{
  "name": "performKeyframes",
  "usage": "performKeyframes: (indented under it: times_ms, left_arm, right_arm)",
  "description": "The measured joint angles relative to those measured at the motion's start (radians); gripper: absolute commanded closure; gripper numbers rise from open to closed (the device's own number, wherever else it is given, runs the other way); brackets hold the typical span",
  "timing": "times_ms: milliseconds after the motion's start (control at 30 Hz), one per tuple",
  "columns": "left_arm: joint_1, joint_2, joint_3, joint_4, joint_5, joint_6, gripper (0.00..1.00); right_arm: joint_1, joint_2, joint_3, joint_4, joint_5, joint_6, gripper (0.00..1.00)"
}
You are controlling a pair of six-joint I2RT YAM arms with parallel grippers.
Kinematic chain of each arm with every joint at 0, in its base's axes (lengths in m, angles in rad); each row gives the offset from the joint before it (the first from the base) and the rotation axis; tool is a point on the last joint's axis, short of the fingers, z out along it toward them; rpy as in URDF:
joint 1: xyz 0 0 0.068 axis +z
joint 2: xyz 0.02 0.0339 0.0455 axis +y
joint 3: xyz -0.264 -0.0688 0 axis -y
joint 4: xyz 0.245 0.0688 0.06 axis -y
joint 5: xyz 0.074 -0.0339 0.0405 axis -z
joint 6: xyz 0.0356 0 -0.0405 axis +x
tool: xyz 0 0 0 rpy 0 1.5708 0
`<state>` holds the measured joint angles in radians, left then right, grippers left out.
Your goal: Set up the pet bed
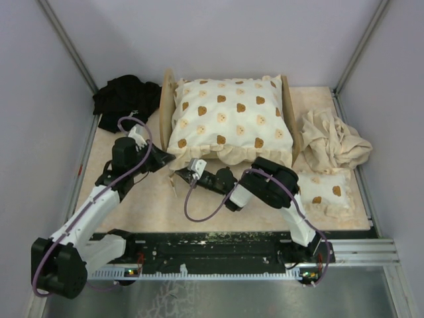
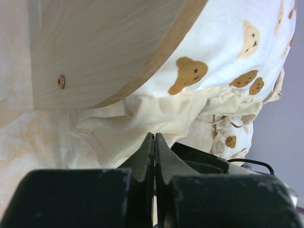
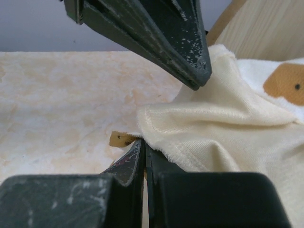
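Note:
The pet bed's light-wood frame [image 1: 165, 99] stands at the back middle. A big cream cushion with brown prints [image 1: 228, 116] covers it, and the striped mattress is hidden. My left gripper [image 1: 167, 158] is shut and empty at the bed's near left corner. In the left wrist view the gripper [image 2: 154, 136] points at cream frill [image 2: 118, 128] under the wooden end board [image 2: 109, 47]. My right gripper [image 1: 177, 176] reaches left, just below the left one. In the right wrist view it [image 3: 144, 141] is shut, and a cream cloth hem [image 3: 190, 128] lies over its tip. I cannot tell if the hem is pinched.
A black cloth [image 1: 126, 96] lies at the back left. A plain beige cloth [image 1: 331, 142] is bunched at the right, with a small printed cushion [image 1: 324, 192] in front of it. Grey walls close in on both sides. The left gripper's fingers [image 3: 175, 42] hang just above my right gripper.

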<state>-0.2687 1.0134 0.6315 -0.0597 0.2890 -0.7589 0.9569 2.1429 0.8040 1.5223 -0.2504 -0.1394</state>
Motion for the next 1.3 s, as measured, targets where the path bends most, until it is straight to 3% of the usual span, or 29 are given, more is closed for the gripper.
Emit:
performKeyframes:
  times_ms: [67,167,400,633,867,1133,1300]
  left_arm:
    - [0.001,0.000,0.020,-0.016,-0.002,0.019,0.82]
    - [0.001,-0.003,0.064,-0.064,-0.037,0.058,0.75]
    - [0.003,-0.076,0.077,-0.204,-0.102,0.121,0.75]
    - [0.031,-0.103,0.029,-0.249,-0.065,0.124,0.75]
    - [0.062,-0.092,-0.010,-0.223,0.005,0.116,0.75]
    - [0.076,-0.072,-0.048,-0.176,0.044,0.106,0.63]
    - [0.086,-0.048,-0.055,-0.122,0.050,0.093,0.66]
  right_arm:
    - [0.000,0.000,0.011,0.000,-0.014,-0.019,1.00]
    - [0.000,0.000,0.018,-0.001,-0.038,-0.059,1.00]
    - [0.000,-0.003,0.026,-0.013,-0.072,-0.153,1.00]
    - [-0.003,-0.014,0.037,-0.023,-0.089,-0.183,1.00]
    - [-0.003,-0.014,0.037,-0.021,-0.091,-0.182,1.00]
    - [-0.003,-0.014,0.037,-0.019,-0.091,-0.182,1.00]
    - [-0.003,-0.014,0.037,-0.019,-0.091,-0.182,1.00]
